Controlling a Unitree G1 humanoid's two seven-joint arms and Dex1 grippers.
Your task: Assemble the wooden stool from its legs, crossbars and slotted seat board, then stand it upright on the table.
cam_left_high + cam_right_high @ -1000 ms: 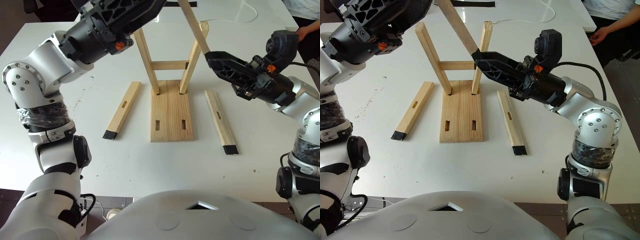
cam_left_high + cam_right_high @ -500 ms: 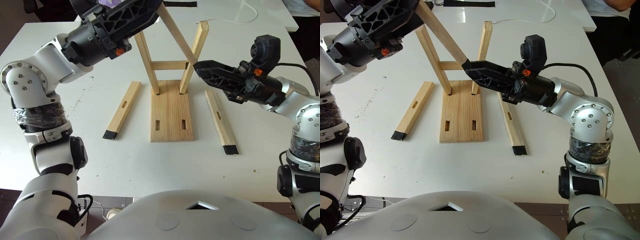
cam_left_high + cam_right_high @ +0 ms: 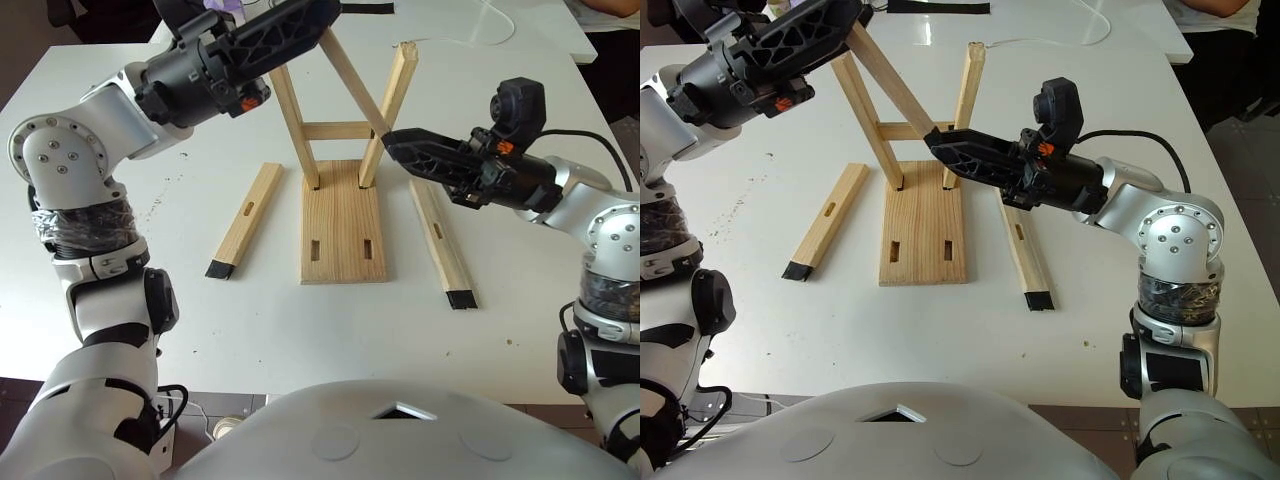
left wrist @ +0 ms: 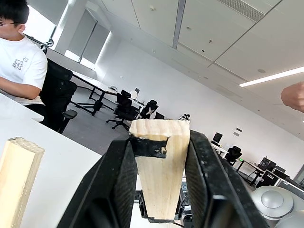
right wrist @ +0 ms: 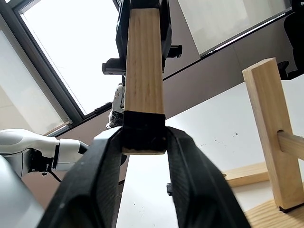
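On the white table (image 3: 520, 330) the seat board (image 3: 342, 240) lies flat with two legs (image 3: 296, 125) and a crossbar (image 3: 340, 130) fitted, two loose pieces (image 3: 245, 220) beside it, while my left pincer (image 3: 318, 12) and right pincer (image 3: 393, 142) each grip an end of a third leg (image 3: 355, 80) above.

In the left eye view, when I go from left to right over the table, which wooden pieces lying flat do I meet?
loose leg → seat board → second loose leg

White table (image 3: 530, 330), office chairs (image 4: 124, 108), ceiling lights (image 4: 273, 77)
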